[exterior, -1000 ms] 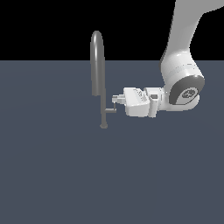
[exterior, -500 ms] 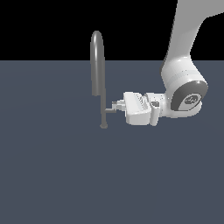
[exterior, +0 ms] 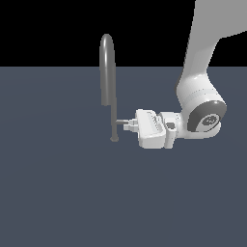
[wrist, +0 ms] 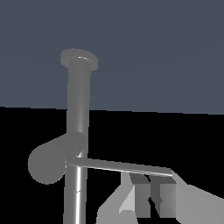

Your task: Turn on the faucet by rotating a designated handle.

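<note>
Exterior view shows a flat slate-grey surface [exterior: 58, 193] under black backdrop. On it stands the faucet [exterior: 109, 87], slim, grey, high-arched. Its thin handle [wrist: 118, 166] juts sideways; the fingers [wrist: 151, 192] sit at its rod's end.

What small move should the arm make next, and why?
Probably keep pushing downward on the handle to rotate it. The gripper is already at the rod's end, with a fingertip against the rod; whether the jaws clamp it is unclear.
</note>
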You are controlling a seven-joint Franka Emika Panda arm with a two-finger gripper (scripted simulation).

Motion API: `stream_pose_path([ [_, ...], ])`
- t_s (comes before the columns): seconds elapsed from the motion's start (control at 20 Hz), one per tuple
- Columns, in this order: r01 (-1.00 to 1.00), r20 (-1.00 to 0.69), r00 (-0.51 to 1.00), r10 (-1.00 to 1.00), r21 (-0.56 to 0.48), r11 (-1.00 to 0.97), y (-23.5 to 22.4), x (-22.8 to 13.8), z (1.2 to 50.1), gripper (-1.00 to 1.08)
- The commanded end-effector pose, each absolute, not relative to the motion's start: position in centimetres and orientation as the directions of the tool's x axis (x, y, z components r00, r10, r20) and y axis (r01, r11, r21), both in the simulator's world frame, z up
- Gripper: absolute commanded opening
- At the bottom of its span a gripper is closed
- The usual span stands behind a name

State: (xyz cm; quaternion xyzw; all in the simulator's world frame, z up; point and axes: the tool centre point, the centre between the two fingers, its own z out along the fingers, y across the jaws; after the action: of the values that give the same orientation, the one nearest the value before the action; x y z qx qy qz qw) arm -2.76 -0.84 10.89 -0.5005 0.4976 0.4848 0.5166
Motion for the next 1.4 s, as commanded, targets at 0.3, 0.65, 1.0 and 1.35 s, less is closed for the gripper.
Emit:
stream_pose_path([
  [0.3,-0.999,-0.999,0.033,0.004,-0.033,0.029,-0.9,-2.5,8.8,-1.00],
  [0.65,-0.999,-1.000,0.012,0.001,-0.012,0.031,-0.9,-2.0,5.8,-1.00],
  [1.0,-0.999,-0.999,0.044,0.009,-0.044,0.024,-0.9,-0.5,6.9,-1.00],
  [1.35,-0.999,-1.000,0.021,0.004,-0.021,0.029,-1.0,0.5,4.6,-1.00],
])
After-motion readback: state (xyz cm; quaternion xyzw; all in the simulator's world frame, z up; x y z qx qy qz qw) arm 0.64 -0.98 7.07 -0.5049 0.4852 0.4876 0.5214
